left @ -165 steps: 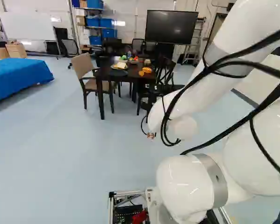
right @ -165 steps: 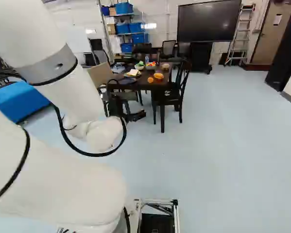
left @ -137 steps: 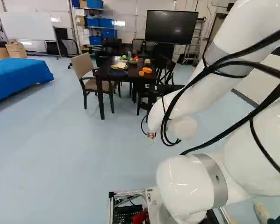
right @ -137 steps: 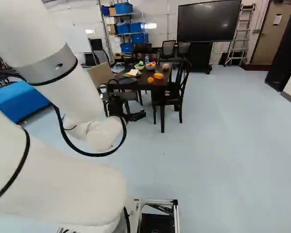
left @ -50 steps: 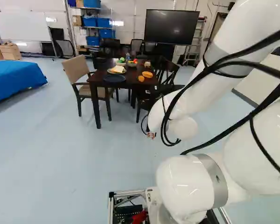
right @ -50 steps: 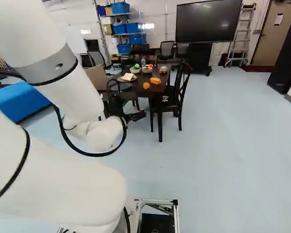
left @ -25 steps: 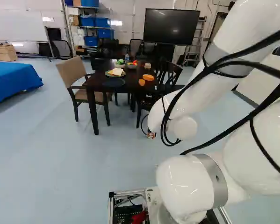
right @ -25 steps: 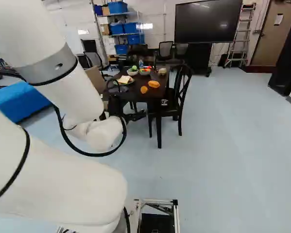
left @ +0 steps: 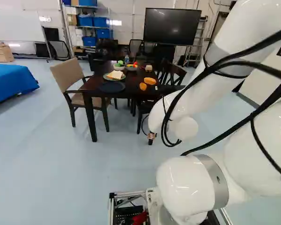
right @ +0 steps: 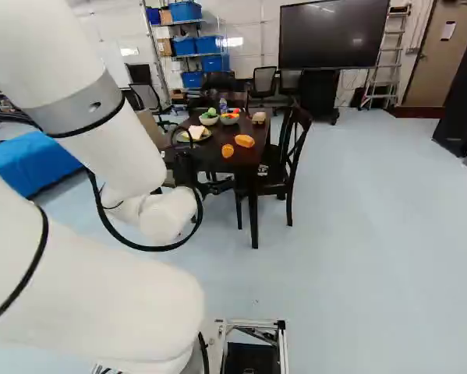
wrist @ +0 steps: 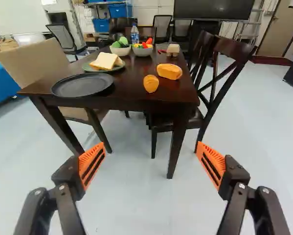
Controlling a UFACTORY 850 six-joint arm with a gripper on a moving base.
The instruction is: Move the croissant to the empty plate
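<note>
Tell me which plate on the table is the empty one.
The black plate at the table's near edge: it is bare, while the green plate holds sliced bread.

"Worktop (wrist: 131,93)?"

"Dark reddish brown. Nearer plate (wrist: 82,86): charcoal. Farther plate (wrist: 92,69): muted green. Sliced bread (wrist: 105,60): pale cream."

"Rounded piece (wrist: 150,84), loaf-like piece (wrist: 169,72)?"

"Both orange."

"Bowls?"

"One (wrist: 121,51) whitish, contents green; the other (wrist: 142,52) light grey, contents red, yellow and green."

"Seating?"

"Armchair (wrist: 33,62): beige, dark frame. Cross-backed chair (wrist: 232,48): dark brown."

"Tool (right: 219,187)?"

"Black; pads (wrist: 86,161) orange, striped dark."
</note>
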